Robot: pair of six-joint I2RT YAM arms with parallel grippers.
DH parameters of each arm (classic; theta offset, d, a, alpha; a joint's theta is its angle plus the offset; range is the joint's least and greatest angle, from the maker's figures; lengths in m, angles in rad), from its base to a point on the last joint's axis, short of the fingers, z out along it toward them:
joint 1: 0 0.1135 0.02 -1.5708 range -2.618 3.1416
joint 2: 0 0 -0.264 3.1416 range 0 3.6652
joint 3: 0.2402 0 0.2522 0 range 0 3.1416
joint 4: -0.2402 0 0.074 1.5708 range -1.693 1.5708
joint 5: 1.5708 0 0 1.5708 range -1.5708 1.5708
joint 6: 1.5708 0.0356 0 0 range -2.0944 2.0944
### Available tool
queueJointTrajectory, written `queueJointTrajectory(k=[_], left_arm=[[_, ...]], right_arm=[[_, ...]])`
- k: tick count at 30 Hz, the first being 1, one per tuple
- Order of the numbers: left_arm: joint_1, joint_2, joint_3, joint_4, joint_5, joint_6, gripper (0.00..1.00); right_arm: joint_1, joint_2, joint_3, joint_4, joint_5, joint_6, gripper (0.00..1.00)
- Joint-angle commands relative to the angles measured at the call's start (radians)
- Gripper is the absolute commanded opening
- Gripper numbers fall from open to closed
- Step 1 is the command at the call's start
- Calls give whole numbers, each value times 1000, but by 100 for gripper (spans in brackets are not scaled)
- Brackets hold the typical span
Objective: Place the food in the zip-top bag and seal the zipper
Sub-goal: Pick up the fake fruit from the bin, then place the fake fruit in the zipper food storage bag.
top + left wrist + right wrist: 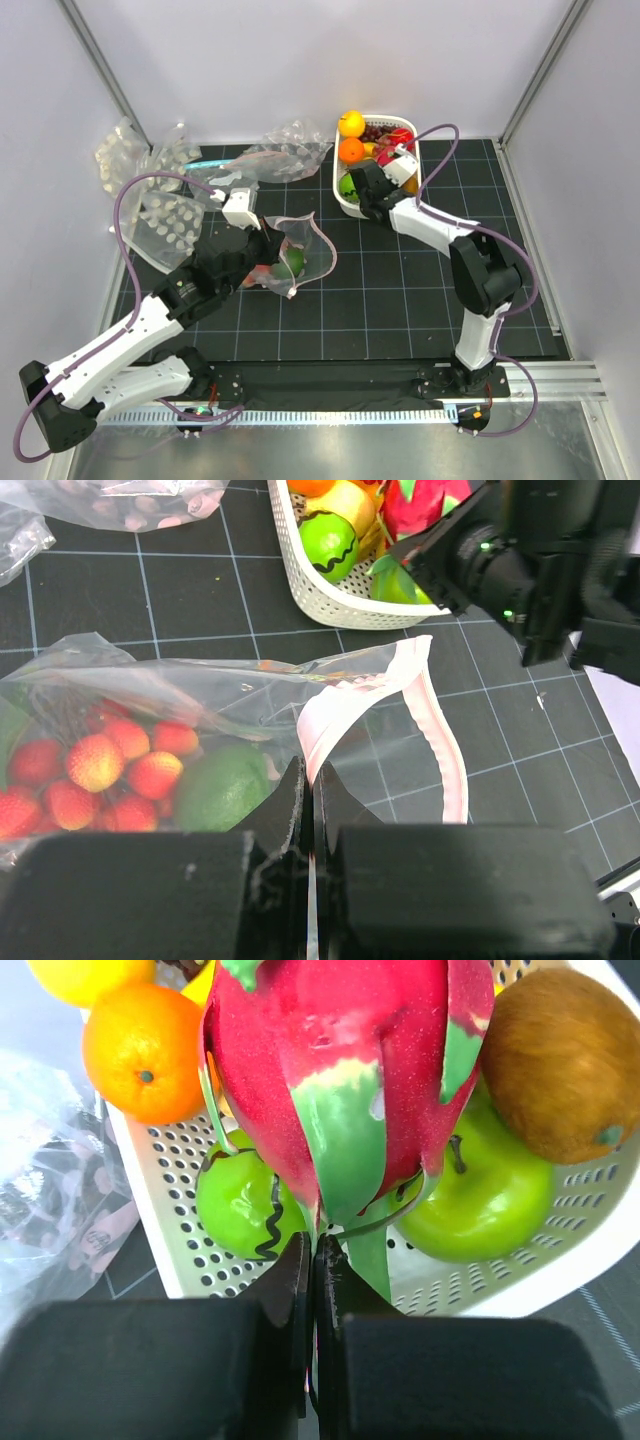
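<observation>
The zip-top bag [305,255] lies open at mid-table, a bunch of red strawberries [100,770] and a green fruit [225,785] inside it. Its pinkish zipper [440,750] curls up at the mouth. My left gripper [310,780] is shut on the near lip of that strip. In the white basket [170,1210] the pink dragon fruit [330,1050] stands over two green fruits. My right gripper [314,1255] is shut on the tip of one of its green leaves. From above, the right gripper [388,168] reaches into the basket's near side.
The basket [345,205] at the back holds an orange [140,1050], a yellow fruit, a kiwi [560,1060] and dark grapes. Spare clear bags [160,215] lie at the back left and one [285,150] behind the open bag. Grey walls enclose the mat.
</observation>
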Motion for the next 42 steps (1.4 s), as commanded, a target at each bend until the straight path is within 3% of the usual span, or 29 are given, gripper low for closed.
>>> queueJointTrajectory(k=[1,5,6,13,19,24,25,31,42], left_arm=[[2,-12,4,34,-18,7,0],[1,-13,1,34,-18,7,0],[2,-7,-1,34,-15,2,0],[2,41,10,42,8,-1,0],[2,47,6,50,-8,1,0],[2,74,21,42,-5,13,0],[2,73,21,42,-14,14,0],[2,76,19,39,-44,27,0],[2,77,36,-2,-104,39,0]], right_arm=[[13,-130,-11,95,25,-37,1],[15,-201,-37,123,-16,-131,1],[15,-211,-36,121,-37,-223,1],[15,-372,-101,171,-341,-507,1],[19,-524,-92,-18,-620,-572,1],[27,-682,-178,-75,-823,-543,1],[30,-733,-192,-72,-926,-550,1],[88,-911,-353,3,-1152,-609,1],[228,-943,-450,121,-1346,-649,1]])
